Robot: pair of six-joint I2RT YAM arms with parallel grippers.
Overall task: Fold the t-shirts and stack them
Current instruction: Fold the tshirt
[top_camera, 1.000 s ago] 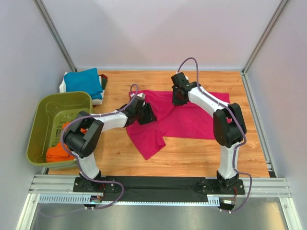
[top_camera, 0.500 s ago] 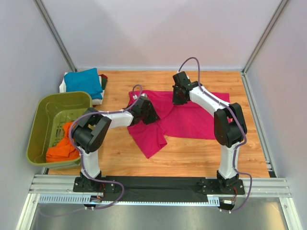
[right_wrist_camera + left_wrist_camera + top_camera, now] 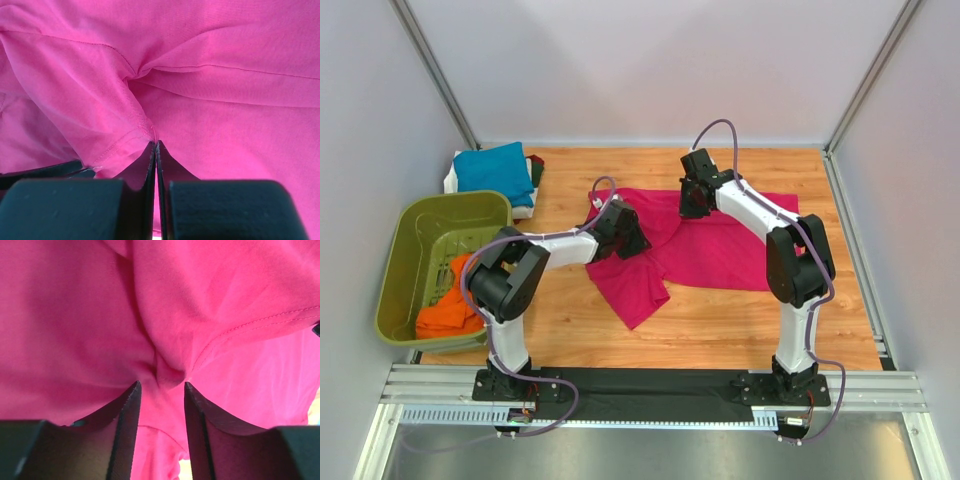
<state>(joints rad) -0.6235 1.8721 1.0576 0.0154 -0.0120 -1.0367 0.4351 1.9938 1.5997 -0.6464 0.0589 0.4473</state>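
While your right gripper (image 3: 155, 144) pinches the magenta-pink t-shirt (image 3: 720, 252) on the table (image 3: 720, 325), your left gripper (image 3: 161, 386) straddles a pucker, half spread.
Likely limp, light cloth: take it by a hem or seam.

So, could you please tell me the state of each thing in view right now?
magenta t-shirt: unfolded, spread on the table, near-left part rumpled.
left pincer: jaws apart, a pucker of the magenta t-shirt between them.
right pincer: shut on a hem of the magenta t-shirt.
teal t-shirt: folded, at the far left corner.
orange t-shirts: crumpled in the basket.
basket: upright.
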